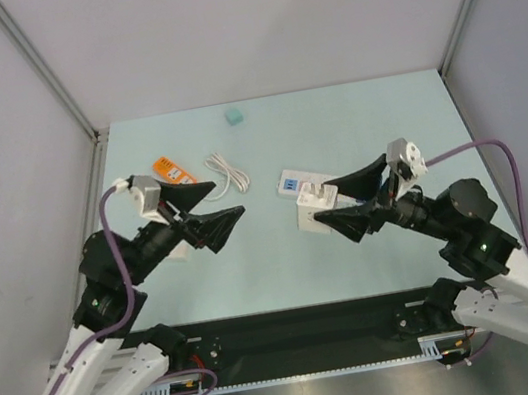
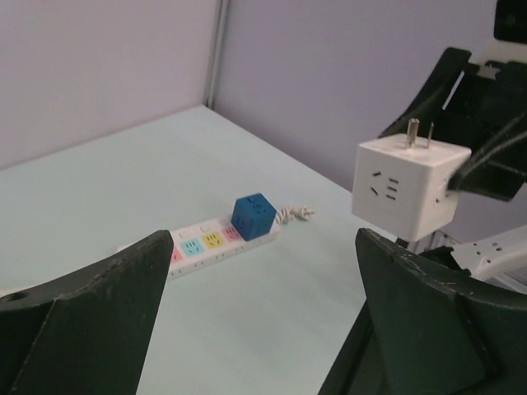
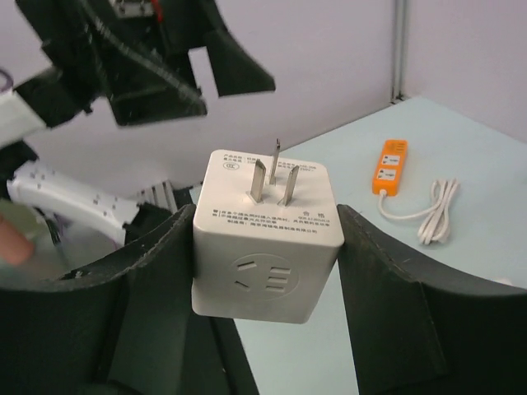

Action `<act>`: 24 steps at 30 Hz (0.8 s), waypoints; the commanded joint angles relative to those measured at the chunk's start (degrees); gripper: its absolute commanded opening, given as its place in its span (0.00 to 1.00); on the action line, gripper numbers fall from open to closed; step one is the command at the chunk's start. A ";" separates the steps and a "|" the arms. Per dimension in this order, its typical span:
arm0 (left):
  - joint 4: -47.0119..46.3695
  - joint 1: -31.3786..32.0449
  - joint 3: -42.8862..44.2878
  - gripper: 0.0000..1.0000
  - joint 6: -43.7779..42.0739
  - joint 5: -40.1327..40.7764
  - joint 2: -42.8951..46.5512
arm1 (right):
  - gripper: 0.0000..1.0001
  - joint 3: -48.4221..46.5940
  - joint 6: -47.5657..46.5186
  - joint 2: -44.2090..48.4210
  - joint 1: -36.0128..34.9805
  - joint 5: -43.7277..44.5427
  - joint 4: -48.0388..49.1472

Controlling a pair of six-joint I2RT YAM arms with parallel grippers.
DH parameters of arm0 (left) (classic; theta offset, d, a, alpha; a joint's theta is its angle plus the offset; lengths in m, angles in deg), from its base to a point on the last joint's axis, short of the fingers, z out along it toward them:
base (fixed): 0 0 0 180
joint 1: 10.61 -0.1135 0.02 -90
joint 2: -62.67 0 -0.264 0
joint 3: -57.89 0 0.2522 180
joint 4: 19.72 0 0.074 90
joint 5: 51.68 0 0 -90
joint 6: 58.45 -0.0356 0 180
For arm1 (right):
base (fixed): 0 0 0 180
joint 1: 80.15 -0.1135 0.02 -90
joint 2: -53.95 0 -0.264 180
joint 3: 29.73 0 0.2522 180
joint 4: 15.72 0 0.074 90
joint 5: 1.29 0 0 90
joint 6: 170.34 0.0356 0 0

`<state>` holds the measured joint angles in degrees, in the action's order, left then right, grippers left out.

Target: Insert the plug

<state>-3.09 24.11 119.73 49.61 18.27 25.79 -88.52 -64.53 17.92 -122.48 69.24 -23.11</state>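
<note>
Gripping the plug (image 3: 265, 247) is the right claw (image 1: 323, 200), one finger clamped on each side of the white cube. Prongs (image 3: 276, 177) point up and are not in any socket. The plug hangs off the tabletop (image 1: 353, 122), around mid-table, a bit toward the right edge.

Power strip (image 2: 202, 245): white with coloured sockets, lying flat. From the top camera the plug overlaps it. Can't tell how high the plug sits above it. A blue cube (image 2: 252, 216) sits at one end of the strip, with a bit of white cable just past it.

Further out:
- An orange strip (image 3: 393, 164) lies toward the left edge, its coiled white cord (image 3: 436, 212) just beside it on the side nearer mid-table.
- A small teal block (image 1: 233, 116) sits alone near the far edge.

Nothing lies between the plug and the power strip apart from the right claw's own fingers.

Arms:
- The right arm comes in from the near right corner with the forearm low, claw pointing toward the left edge.
- The left arm comes from the near left corner, claw pointing toward the right edge at the plug.
- Left claw (image 1: 227, 201): released, fingers spread wide with nothing between them.
- The two claws face each other across mid-table with a clear gap, not touching.
</note>
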 commanded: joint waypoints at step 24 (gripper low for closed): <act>-37.09 0.09 -0.18 0.97 20.85 -25.82 -3.97 | 0.00 2.15 2.78 -1.82 -7.86 4.61 37.33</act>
<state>-21.93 24.15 117.76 60.19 -0.75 22.88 -86.56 -72.53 19.69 -130.06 71.97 -8.71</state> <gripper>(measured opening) 0.967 0.657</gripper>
